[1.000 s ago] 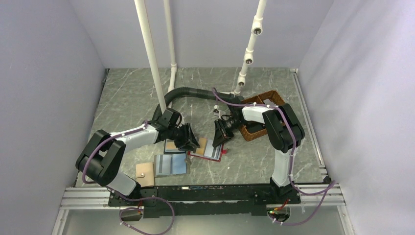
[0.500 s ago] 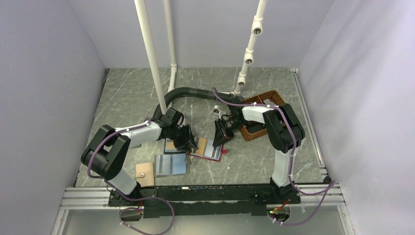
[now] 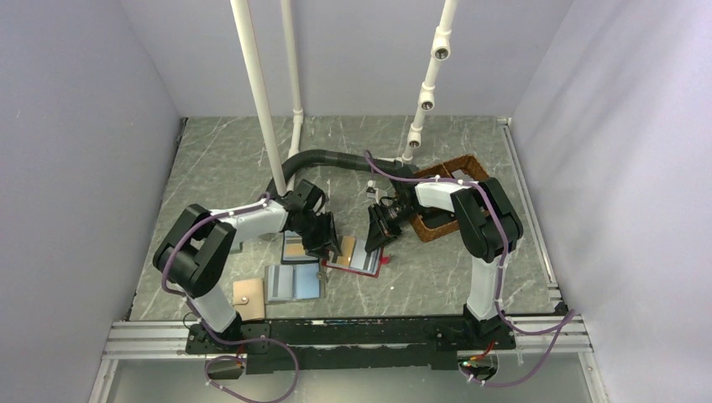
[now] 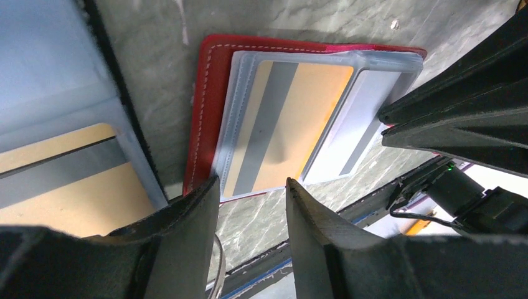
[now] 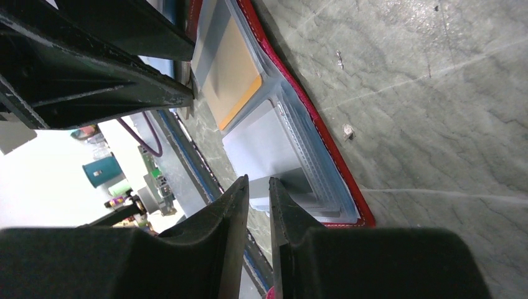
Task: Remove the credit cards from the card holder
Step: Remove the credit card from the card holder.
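Item: card holder, spread open mid-counter, toward the near edge; tan-orange credit card tucked in clear sleeve. Left end effector half open, empty, poised at card's edge. Right end effector nearly closed, gripping nothing, over grey panel. Risk – pinching sleeve with card, dragging holder along.

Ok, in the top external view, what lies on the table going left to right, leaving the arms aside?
Small tan flat item → pale blue bifold wallet → red card holder → brown wicker basket. The dark-framed wallet overlaps the pale blue one, so it is left out.
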Controlling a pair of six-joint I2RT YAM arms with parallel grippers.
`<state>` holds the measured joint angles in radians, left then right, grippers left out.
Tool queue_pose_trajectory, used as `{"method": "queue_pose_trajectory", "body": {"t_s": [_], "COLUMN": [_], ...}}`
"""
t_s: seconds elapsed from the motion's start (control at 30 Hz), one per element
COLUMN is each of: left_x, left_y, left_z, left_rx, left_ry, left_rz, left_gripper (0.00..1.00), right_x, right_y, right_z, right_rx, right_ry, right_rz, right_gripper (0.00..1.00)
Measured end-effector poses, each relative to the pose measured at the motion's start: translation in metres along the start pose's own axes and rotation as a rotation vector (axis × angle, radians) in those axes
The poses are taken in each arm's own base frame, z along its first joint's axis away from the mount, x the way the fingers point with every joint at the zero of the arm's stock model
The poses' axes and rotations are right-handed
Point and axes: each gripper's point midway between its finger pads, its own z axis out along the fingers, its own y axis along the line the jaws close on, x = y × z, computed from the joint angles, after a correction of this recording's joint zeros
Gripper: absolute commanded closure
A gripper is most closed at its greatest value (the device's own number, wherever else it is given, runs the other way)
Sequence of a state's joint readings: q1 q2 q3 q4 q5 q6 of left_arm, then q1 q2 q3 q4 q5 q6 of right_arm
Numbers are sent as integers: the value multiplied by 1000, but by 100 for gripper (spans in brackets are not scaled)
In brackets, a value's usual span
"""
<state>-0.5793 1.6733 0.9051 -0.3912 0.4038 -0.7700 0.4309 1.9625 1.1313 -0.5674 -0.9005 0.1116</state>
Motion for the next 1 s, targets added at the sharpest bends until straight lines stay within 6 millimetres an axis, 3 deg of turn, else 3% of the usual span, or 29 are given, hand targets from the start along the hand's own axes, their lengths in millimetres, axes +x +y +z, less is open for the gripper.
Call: {"method": "queue_pose_trajectory", "body": {"t_s": [0.47, 1.0], "left_x": [3, 17], "left_y": [-1, -14], "left_z": [4, 7], "left_rx": [-110, 70], "left_ry": [3, -4], "left_rz": [82, 7], "left_gripper": [52, 59], "right_x": [0, 2], "right_y": [0, 0], "right_z": [0, -1], "right_rx": [-2, -2], "right_ry": [1, 8], "right_rz": [-4, -6], "right_gripper": [77, 76]}}
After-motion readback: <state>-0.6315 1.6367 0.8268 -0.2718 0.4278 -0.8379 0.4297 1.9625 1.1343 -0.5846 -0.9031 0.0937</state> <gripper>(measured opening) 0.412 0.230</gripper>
